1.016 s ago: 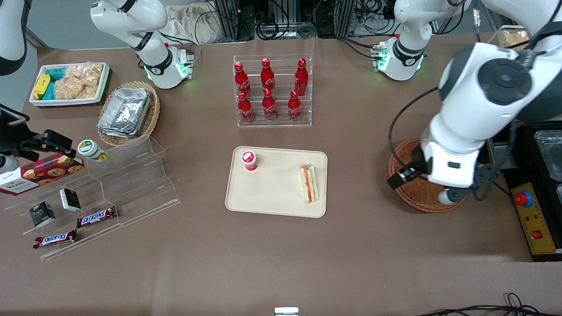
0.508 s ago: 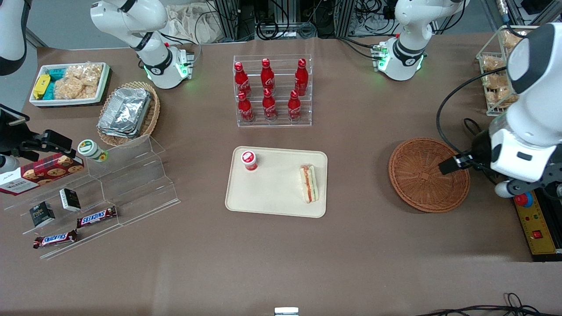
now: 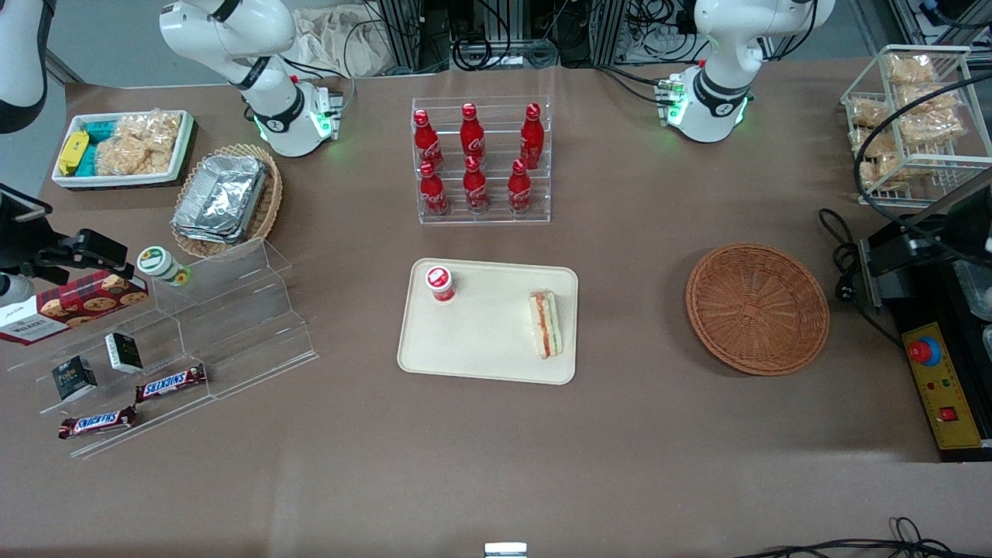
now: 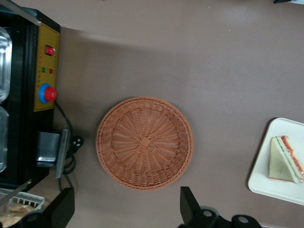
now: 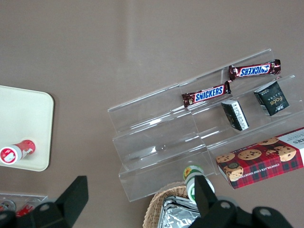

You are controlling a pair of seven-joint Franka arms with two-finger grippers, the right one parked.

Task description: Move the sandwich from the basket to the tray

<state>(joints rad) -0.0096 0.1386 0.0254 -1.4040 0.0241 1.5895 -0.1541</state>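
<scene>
Lying on its side, the sandwich (image 3: 545, 324) rests in the tray (image 3: 480, 341), close to the rim at the working arm's end, its red and green filling edge turned up. A small red-capped cup (image 3: 439, 283) stands in the same tray toward the parked arm's end, well apart from the sandwich. The basket (image 3: 757, 308) sits on the brown table (image 3: 496, 449) toward the working arm's end, holding nothing. In the left wrist view, the gripper (image 4: 126, 209) hangs high above the table beside the basket (image 4: 144, 143), its two dark fingers (image 4: 189, 205) spread wide apart with nothing between them; how high it hangs is hard to judge. The sandwich (image 4: 286, 160) and a corner of the tray (image 4: 266, 183) show there too, apart from the basket.
</scene>
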